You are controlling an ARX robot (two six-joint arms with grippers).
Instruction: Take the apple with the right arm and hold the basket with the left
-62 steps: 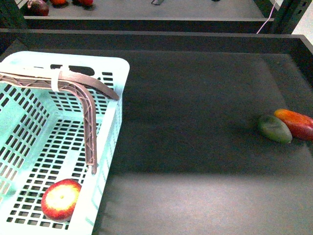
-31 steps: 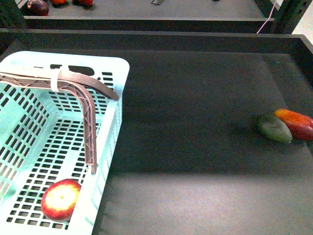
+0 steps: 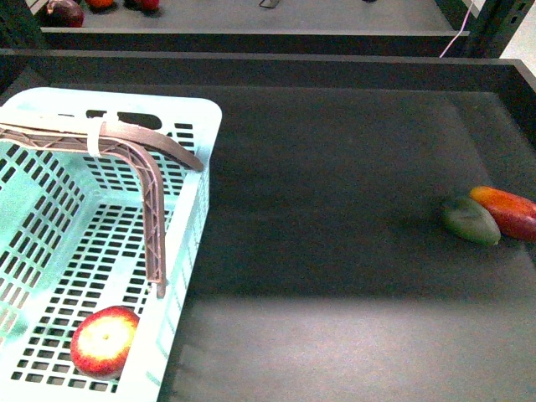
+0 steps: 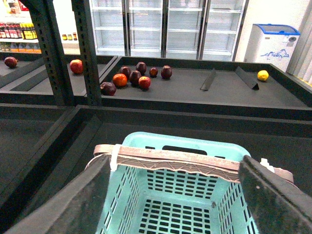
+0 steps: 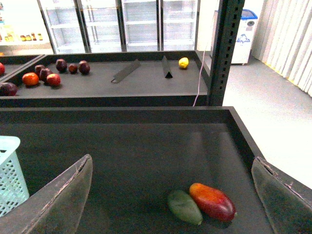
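Left gripper (image 4: 175, 195): you see its two dark, worn fingers (image 4: 73, 204) spread wide, one each side of the basket's near end, gripping nothing. Right gripper (image 5: 170, 195): likewise wide apart, empty, above the dark matte shelf surface (image 3: 335, 184).

Surroundings: an oblong dark green fruit (image 3: 471, 219) lies touching an oblong red-orange fruit (image 3: 507, 212) at the shelf's right side, well apart from the basket. You find bare shelf between them and the basket. On a farther shelf sits a cluster of dark red and orange round fruits (image 4: 136, 78) and one small yellow fruit (image 4: 263, 75).

Basket (image 3: 188, 251): large, pale mint-blue, rectangular plastic, slotted walls, at the shelf's left. Its brownish-grey lattice handle (image 3: 151, 201), wrapped by a white zip tie (image 3: 96, 138), slants across the opening.

Apple (image 3: 103, 341): round, red with yellow streaks, yellowish patch around the stem dimple. It rests on the basket floor in the near right corner, just below the handle's lower end.
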